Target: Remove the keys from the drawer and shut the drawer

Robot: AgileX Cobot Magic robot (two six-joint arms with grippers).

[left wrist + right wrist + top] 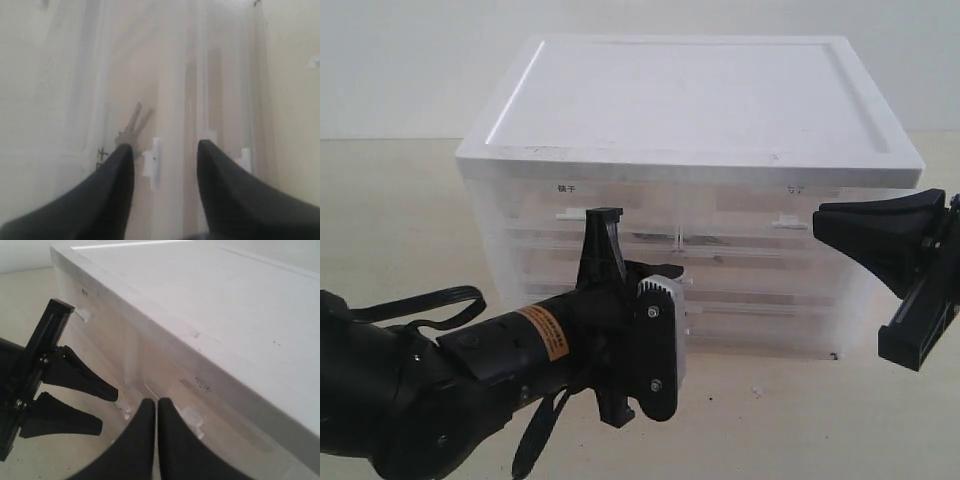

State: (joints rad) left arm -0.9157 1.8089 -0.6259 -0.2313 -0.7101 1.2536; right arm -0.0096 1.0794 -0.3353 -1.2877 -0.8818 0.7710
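The drawer [770,272] is the wide middle tier of the white-topped unit, and its front looks flush with the other tiers. My left gripper [618,312] stands open right in front of it. In the left wrist view the open left gripper [164,150] straddles a small white tab handle [154,162] without touching it. The keys [132,127] show dimly as grey blades through the translucent front beside that handle; no blue fob is visible. My right gripper [825,222] hovers shut and empty off the unit's right front corner. Its fingertips [156,402] are pressed together.
The unit's white top [690,90] overhangs the drawers. Two half-width labelled drawers with tab handles [567,213] [785,222] sit above the middle tier, and a like wide drawer [245,157] sits below. The beige table [390,220] surrounds the unit. The left arm's cable [430,305] loops at left.
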